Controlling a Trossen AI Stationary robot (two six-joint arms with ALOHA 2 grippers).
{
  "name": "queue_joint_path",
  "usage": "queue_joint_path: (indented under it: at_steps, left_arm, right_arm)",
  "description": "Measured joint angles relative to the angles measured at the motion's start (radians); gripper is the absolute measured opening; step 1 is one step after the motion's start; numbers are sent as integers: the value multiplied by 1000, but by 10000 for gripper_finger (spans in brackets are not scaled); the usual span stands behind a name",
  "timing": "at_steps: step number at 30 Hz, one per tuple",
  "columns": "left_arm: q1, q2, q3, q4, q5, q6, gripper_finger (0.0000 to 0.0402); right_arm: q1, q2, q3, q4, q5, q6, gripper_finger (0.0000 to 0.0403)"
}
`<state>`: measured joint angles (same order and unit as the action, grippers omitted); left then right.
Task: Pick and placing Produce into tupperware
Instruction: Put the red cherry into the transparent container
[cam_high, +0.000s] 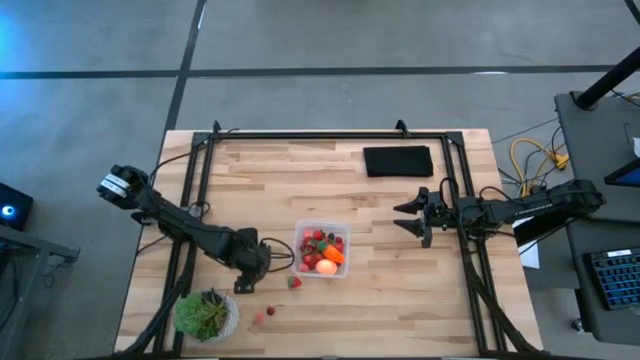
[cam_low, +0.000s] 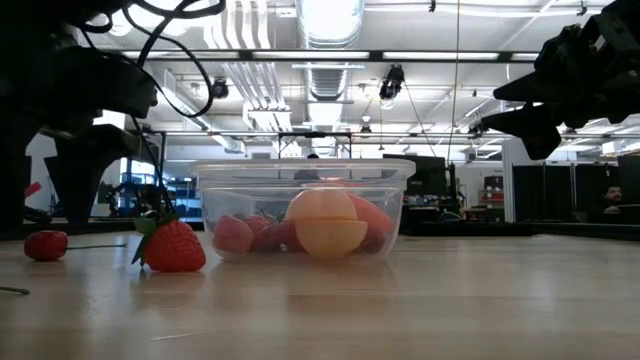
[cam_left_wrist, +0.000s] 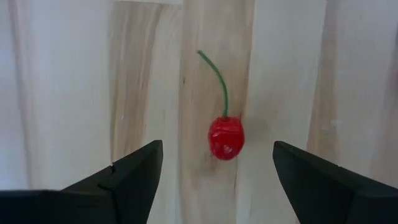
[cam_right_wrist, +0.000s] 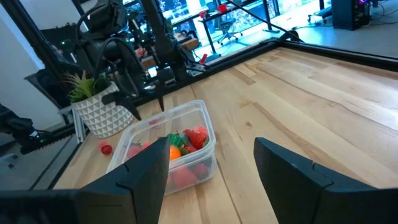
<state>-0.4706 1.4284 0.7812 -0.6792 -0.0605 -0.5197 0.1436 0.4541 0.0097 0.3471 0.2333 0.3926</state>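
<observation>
I held the left gripper (cam_left_wrist: 214, 165) jaws wide above a cherry (cam_left_wrist: 226, 137) (stem attached); the right gripper (cam_high: 410, 217) hung open well to the right of the tupperware (cam_high: 321, 249).

The high view looks straight down on the whole pale wooden tabletop (cam_high: 400, 260). The low view sits at the tabletop's surface, close to the clear square plastic container (cam_low: 303, 208), facing the room. The left wrist view looks down closely at a cherry on the wood. The right wrist view slants across, sharing that container with both.
</observation>
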Motion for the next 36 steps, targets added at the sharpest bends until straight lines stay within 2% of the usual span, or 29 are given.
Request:
queue_joint_path:
  at_steps: [13, 24, 36]
  left_arm:
    - [0, 4, -73, 139, 15, -52, 284]
    - [-1, 49, -74, 148, -4, -50, 193]
    - [-1, 64, -69, 143, -13, -51, 135]
  right_arm:
    - [0, 0, 0, 0, 0, 0, 226]
    - [0, 0, 0, 0, 0, 0, 226]
    - [0, 0, 0, 0, 0, 0, 226]
